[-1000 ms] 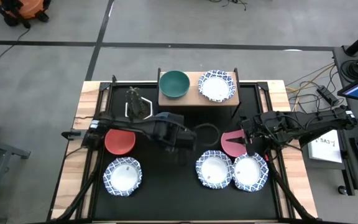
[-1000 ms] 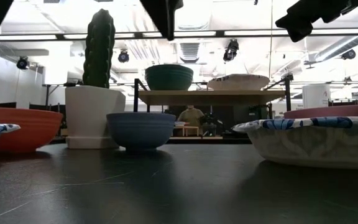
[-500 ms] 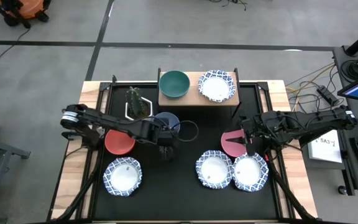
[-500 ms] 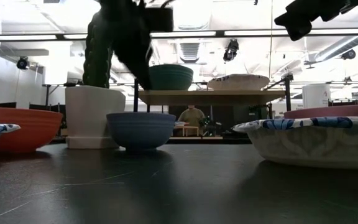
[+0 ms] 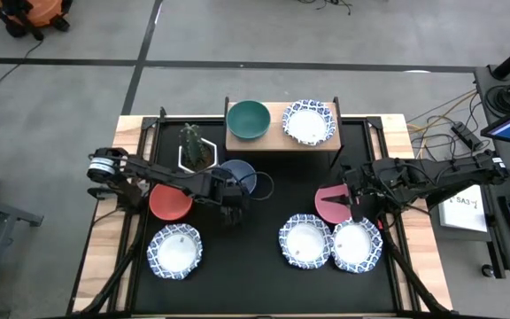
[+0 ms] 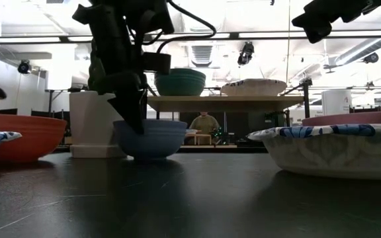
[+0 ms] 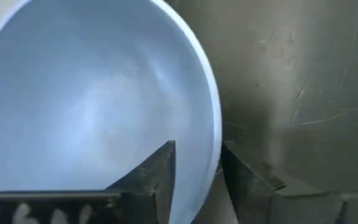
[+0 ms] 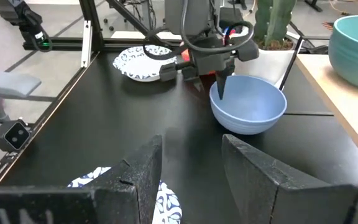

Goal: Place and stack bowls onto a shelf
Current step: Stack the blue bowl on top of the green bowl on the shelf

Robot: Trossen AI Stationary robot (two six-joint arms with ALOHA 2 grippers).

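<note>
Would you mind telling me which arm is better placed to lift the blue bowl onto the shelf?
Left. The left gripper already straddles the blue bowl rim, one jaw inside and one outside. The right gripper hangs over the pink bowl, far from it.

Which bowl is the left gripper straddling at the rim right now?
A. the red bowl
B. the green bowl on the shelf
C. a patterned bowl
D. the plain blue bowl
D: the left gripper has one finger inside and one outside the rim of the plain blue bowl, which sits on the table beside the cactus pot.
</note>
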